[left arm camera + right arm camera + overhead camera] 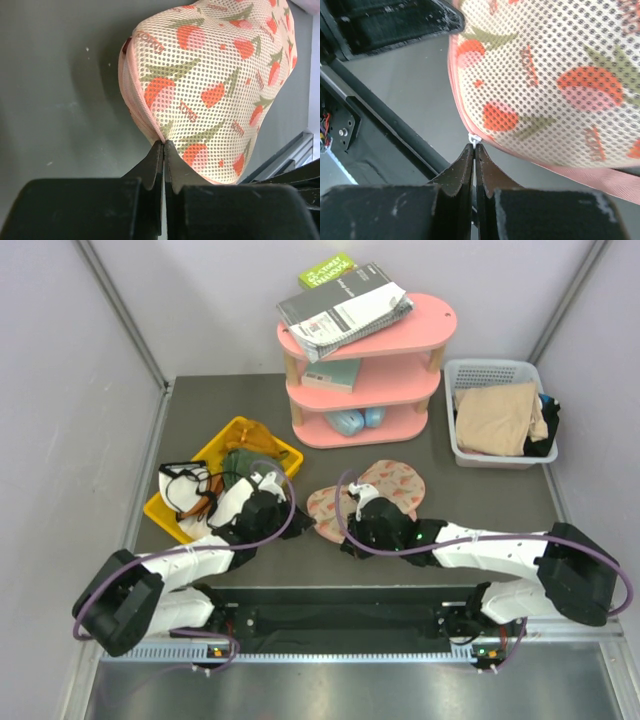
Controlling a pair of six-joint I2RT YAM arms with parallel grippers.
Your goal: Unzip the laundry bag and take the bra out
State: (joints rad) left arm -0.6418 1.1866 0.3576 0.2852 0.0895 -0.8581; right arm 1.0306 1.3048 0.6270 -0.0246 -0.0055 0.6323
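Two, left claw (163,145) and right claw (474,148), pressed together against the laundry bag (215,75) seam.

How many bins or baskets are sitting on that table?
2. A yellow bin stands at the near left of the table. A white lattice basket stands at the far right, beside the pink shelf. No others show, though the shelf could hide something behind it.

Left tool (163,145), right tool (474,150): jaws pressed together; both arms stretched low, angled inward.
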